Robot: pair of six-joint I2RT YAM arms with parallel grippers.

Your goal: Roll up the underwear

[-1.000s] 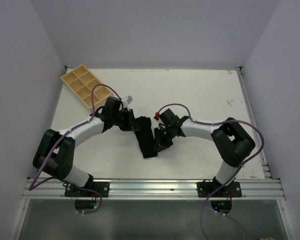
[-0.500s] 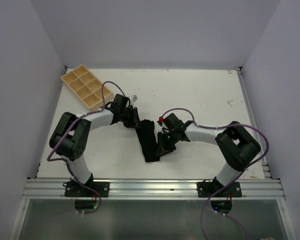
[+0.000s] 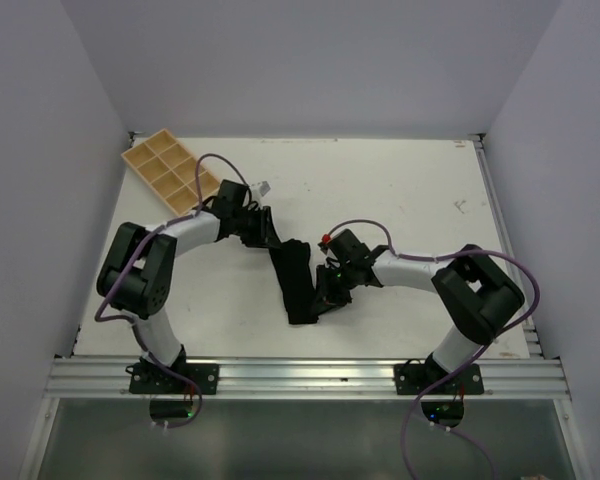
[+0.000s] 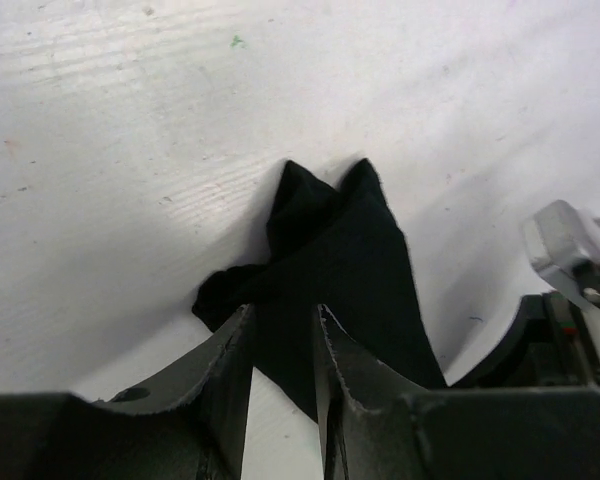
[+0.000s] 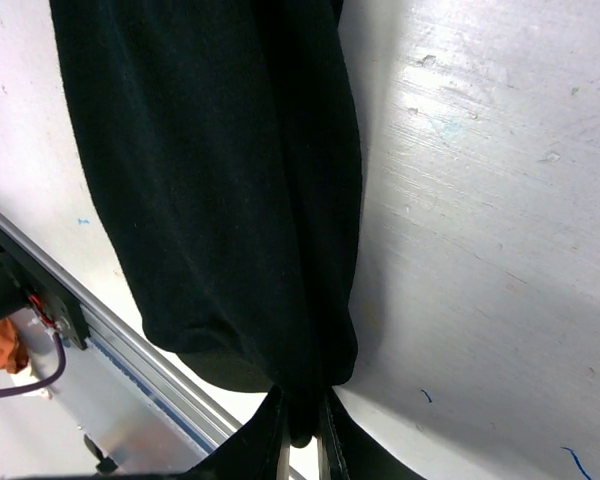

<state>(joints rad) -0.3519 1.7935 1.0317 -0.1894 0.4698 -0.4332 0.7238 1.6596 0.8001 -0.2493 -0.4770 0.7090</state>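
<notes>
Between left claw [image 4: 283, 318] and right claw [image 5: 302, 408], only the latter clamping it, black underwear [image 3: 298, 282] stretches lengthwise.

White worktop [image 3: 400, 190], scuffed and lightly marked, evenly lit. Plain pale walls [image 3: 310, 60] enclose its left, far and right edges. An aluminium rail [image 3: 300, 375] runs along the near edge, with a grey panel [image 3: 300, 440], possibly glass, below it. A wooden compartment tray [image 3: 170, 172] lies at the far-left corner.

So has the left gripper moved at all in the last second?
Yes, slightly: in the top view the left gripper has shifted toward the table's far edge, ending nearer the wooden tray's near corner.
</notes>
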